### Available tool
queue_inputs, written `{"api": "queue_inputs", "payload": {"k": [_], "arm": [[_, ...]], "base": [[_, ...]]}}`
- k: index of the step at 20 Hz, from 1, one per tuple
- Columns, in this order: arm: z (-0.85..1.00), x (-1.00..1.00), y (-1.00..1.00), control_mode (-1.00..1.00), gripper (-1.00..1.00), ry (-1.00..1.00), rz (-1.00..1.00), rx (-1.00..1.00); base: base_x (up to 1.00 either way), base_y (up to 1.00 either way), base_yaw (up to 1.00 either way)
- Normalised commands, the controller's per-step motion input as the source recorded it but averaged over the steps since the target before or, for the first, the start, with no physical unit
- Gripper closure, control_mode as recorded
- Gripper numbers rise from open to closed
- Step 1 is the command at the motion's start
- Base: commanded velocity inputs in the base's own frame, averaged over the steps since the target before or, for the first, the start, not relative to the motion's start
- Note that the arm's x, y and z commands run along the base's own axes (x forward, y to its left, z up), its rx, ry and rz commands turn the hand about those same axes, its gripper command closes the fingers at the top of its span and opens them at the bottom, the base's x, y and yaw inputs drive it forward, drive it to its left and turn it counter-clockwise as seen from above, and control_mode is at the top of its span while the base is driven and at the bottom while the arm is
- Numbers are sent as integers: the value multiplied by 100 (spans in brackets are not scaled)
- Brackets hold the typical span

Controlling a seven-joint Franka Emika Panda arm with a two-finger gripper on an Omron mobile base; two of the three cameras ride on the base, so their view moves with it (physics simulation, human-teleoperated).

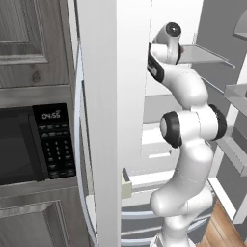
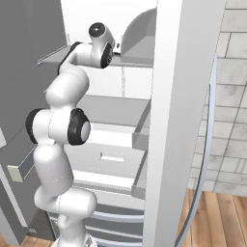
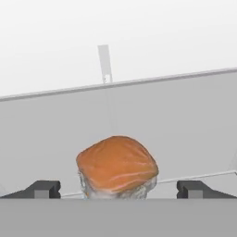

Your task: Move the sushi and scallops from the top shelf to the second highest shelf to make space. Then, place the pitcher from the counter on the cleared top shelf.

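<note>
Sushi (image 3: 116, 167) sits low in the middle of the hand view, an orange top over a whitish base, resting on a flat grey panel, the top shelf (image 3: 185, 125), whose far edge meets the pale back wall of the fridge. The gripper (image 3: 118, 189) has its two dark fingertips (image 3: 44, 189) spread wide apart, one to the left of the morsel and one to the right, with clear space between each tip and the food; nothing is clamped. From the left base view the white arm (image 1: 185, 140) rises from the lower right, bends at two dark joints and reaches up and back into the open fridge, its wrist level with the top shelf (image 1: 205, 54) on the right side of that picture. A white fridge door edge (image 1: 103, 120) stands in the near foreground, and a black microwave (image 1: 34, 144) with a keypad is set into the cabinets on the left. In the right base view the arm (image 2: 60, 130) climbs from the lower left to the same shelf (image 2: 53, 55), with drawers (image 2: 113, 159) lower in the fridge and a tiled wall (image 2: 231, 111) on the far right.
</note>
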Motion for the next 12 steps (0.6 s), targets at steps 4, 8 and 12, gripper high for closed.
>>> {"api": "queue_inputs", "payload": {"k": [4, 8, 12], "arm": [[-1, 55, 0, -100, -100, 1, 0, 0], [-3, 50, 0, -100, -100, 3, 0, 0], [-10, 41, 0, -100, 100, 8, 0, 0]], "base": [[0, 0, 0], [0, 0, 0], [0, 0, 0]]}}
